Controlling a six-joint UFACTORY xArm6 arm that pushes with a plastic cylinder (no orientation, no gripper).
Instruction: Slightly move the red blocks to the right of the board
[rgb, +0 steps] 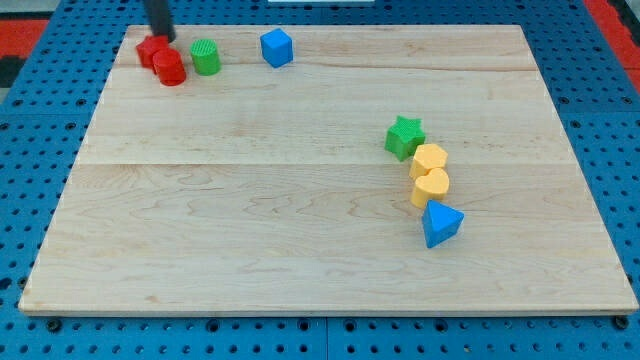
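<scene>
Two red blocks sit touching at the board's top left: one red block (150, 50) whose shape I cannot make out, and a red cylinder (169, 68) just below and to its right. My tip (163, 38) comes down from the view's top edge and stands right at the upper right of the first red block, close enough to touch it. A green cylinder (205, 57) stands just to the right of the red cylinder, with a narrow gap between them.
A blue cube (276, 47) lies further right along the top edge. At the middle right, a green star (404, 137), two yellow blocks (429, 160) (431, 186) and a blue triangular block (441, 223) form a column. The wooden board (250, 220) rests on a blue pegboard.
</scene>
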